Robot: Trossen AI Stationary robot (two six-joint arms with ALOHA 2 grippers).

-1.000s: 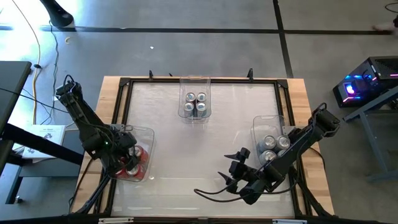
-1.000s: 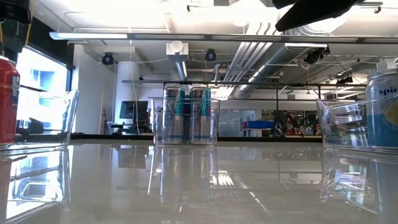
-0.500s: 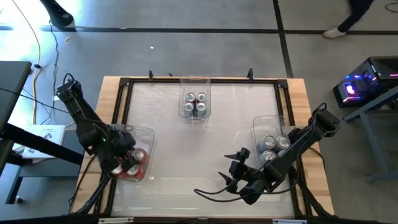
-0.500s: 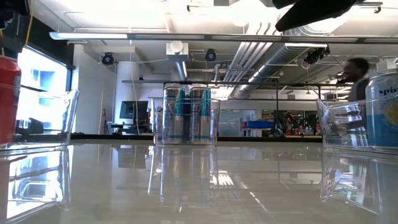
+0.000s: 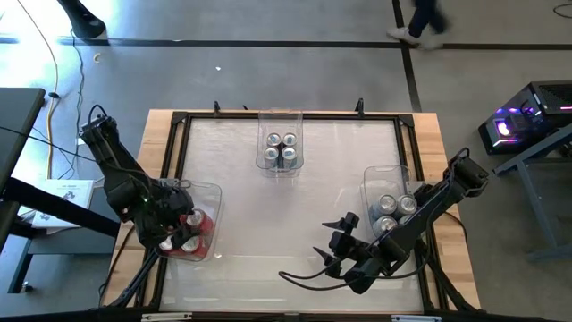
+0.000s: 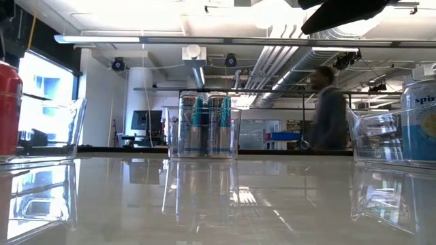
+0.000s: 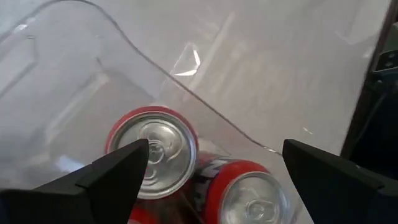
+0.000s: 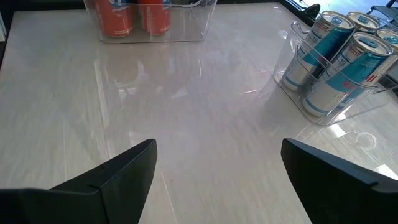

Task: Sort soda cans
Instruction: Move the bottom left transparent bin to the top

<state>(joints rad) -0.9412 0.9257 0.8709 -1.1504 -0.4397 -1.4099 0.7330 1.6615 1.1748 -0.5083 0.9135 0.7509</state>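
High view: left pincer (image 5: 170, 234) hangs over the clear bin (image 5: 211, 192) at the desk's (image 5: 295, 206) left edge, above the red cans (image 5: 195, 224). Its wrist view alone shows the fingers (image 7: 115, 171) spread apart, empty; at least 3 red cans (image 7: 158, 149) are upright in the bin below; the arm hides part of the bin from above

Right pincer (image 5: 335, 250) sits near the desk's front edge, beside the right bin (image 5: 380, 179) of silver cans (image 5: 389, 207). Wrist view shows its fingers (image 8: 124, 165) wide apart over bare desk, holding nothing, facing the red cans (image 8: 134, 15) opposite and the blue-tinted cans (image 8: 339, 62)

Far-centre bin (image 5: 281, 116) holds 4 blue-tinted cans (image 5: 281, 148). Low view: their teal sides (image 6: 204, 126), and a person (image 6: 328, 109) in the room behind
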